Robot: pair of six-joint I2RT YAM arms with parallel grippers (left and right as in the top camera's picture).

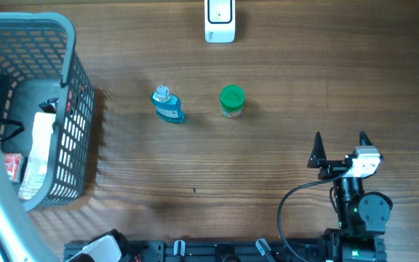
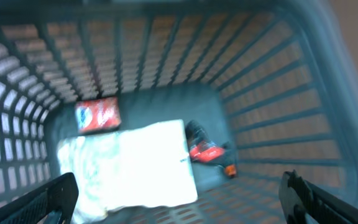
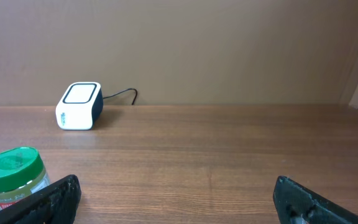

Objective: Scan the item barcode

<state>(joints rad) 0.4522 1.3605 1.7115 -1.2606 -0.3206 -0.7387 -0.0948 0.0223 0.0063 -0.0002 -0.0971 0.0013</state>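
Evidently the white packet [image 2: 129, 165] lies on the floor of the basket [image 2: 278, 93], beneath the left gripper [image 2: 179, 205], which is spread wide (the right gripper [image 1: 340, 140] is likewise wide and empty). The packet looks soft, light and crinkly; pinching across one edge seems safest.

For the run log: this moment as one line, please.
left gripper: open, over basket | right gripper: open, empty, apart from green-lidded jar | scanner: nothing presented
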